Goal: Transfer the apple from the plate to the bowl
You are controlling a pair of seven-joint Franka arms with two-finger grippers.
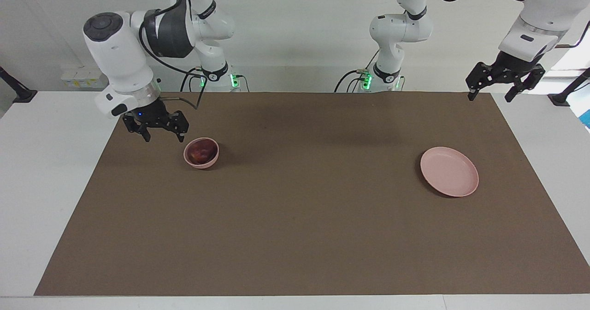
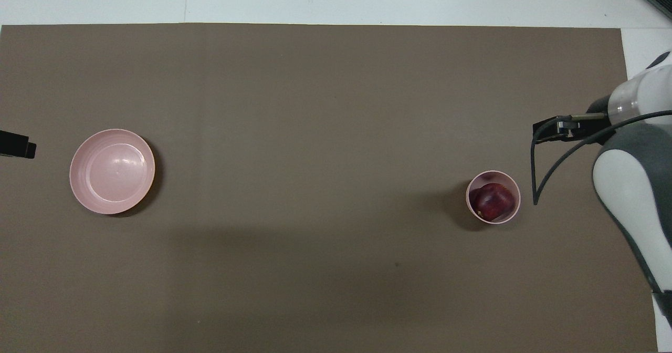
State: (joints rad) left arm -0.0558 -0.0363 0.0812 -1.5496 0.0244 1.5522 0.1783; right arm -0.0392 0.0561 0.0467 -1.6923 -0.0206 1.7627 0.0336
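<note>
The dark-red apple [image 1: 201, 151] [image 2: 493, 201] lies inside the small deep pink bowl [image 1: 203, 163] [image 2: 467, 199] toward the right arm's end of the table. My right gripper [image 1: 164, 138] [image 2: 548, 131] hangs open and empty well above the mat, beside the bowl and clear of it. Toward the left arm's end, the flat pink plate [image 1: 449, 171] [image 2: 112, 171] has nothing on it. High over the mat's corner at that end, my left gripper [image 1: 489, 97] [image 2: 18, 146] is open and holds nothing.
A brown mat [image 1: 295, 217] covers most of the white table [image 1: 41, 162]. The right arm's black cable [image 2: 535, 185] loops down beside the bowl. Black clamp mounts [image 1: 18, 93] stand at the table's ends near the robots.
</note>
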